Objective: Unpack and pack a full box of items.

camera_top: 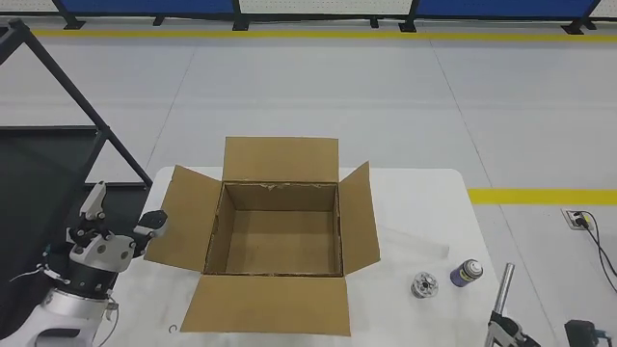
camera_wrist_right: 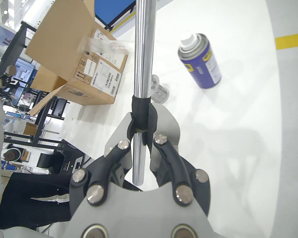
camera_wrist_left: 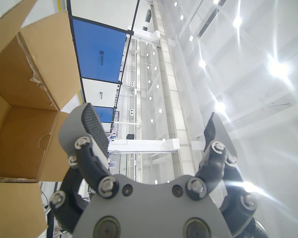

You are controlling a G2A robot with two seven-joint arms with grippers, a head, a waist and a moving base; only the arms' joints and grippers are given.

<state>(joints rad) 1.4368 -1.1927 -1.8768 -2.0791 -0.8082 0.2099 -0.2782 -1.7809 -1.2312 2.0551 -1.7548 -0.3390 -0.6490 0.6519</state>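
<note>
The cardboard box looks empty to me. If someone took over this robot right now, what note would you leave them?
Left end effector: open, empty, beside the brown cardboard box.
Right end effector: shut on a shiny metal rod, held upright.
Box: flaps open, nothing visible inside.
On the white table beside it: a blue spray can and a small silvery metal part, standing apart.
Done: unpacking looks nearly finished.
Left: probably set the rod down, then pack everything back.
</note>
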